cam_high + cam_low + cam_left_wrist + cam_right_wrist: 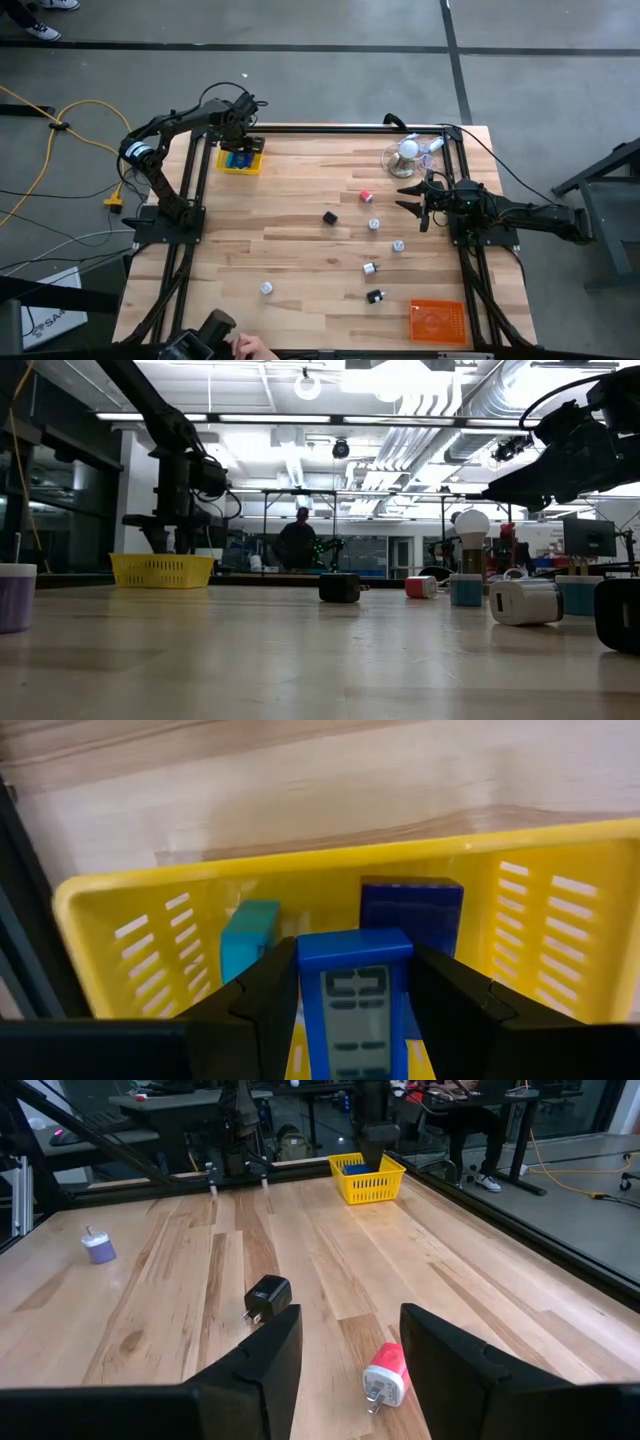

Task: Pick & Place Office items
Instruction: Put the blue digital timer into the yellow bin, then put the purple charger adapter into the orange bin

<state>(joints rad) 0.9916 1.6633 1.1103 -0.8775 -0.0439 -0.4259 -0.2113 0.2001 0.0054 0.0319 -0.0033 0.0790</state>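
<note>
Orange tray: near right of table; small office items scattered mid-table.
Low view: white plug near right, yellow tray far left.
Left gripper: fingers pinch blue block over yellow tray.
Right gripper: fingers spread, empty, right of red plug.
</note>
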